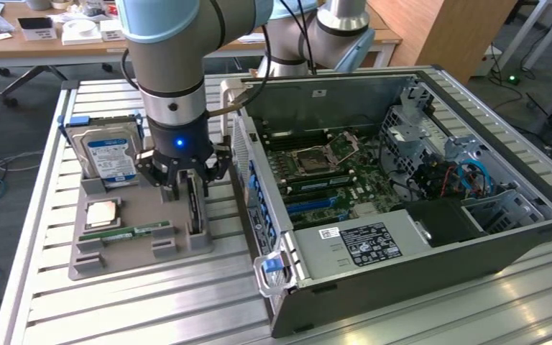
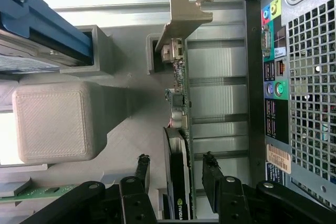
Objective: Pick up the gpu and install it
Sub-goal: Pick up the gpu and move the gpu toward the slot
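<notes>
the gpu (image 2: 179,129) stands on edge in a slot of the grey holder (image 1: 127,262), its silver bracket (image 2: 190,11) at one end, just beside the rear wall of the open case (image 1: 506,237). the gripper (image 2: 176,163) is low over the card with its jaws spread, one finger on each side of the board. a sliver of gap shows on both sides, so nothing is pinched yet. in the exterior view the gripper (image 1: 192,185) hangs over the holder between the hard drive (image 1: 111,154) and the case, and the gpu (image 1: 195,212) runs out from under it.

the risks, as i judge them:
- the gaps look slightly uneven, so one finger may touch first and push the card sideways in its slot before the other one bites.
- the fingers sit away from the bracket end, so a lifted card could droop or pivot toward the heavier end.
- one face carries a dark raised part, and a pad landing on it rather than on flat board may slip or grip crooked.
- the bracket foot sits in its own pocket of the holder, and a lift that is not straight could snag it there.
- the case wall is close, so any sideways drift could knock the card or a finger against it.
</notes>
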You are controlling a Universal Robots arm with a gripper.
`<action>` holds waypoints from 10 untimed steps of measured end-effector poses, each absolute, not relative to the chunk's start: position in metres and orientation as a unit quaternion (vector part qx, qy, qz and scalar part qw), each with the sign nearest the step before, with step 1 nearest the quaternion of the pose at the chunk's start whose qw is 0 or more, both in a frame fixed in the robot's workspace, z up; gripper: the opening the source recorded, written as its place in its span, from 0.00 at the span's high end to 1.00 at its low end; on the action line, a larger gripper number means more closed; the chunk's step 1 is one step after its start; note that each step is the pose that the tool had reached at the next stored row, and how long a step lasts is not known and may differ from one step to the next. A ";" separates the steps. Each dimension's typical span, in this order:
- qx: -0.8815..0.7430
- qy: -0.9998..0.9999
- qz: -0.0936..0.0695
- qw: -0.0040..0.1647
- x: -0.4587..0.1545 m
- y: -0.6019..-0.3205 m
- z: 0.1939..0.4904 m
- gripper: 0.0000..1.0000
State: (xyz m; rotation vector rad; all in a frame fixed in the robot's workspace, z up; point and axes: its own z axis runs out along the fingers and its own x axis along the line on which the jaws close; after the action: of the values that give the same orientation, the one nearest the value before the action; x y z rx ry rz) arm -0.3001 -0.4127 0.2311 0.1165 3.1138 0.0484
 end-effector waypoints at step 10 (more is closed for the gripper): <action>0.037 0.999 0.016 0.013 -0.300 -0.413 0.231 0.55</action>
State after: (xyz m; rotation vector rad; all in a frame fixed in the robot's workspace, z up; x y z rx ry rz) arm -0.3001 -0.4127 0.2311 0.1166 3.1138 0.0485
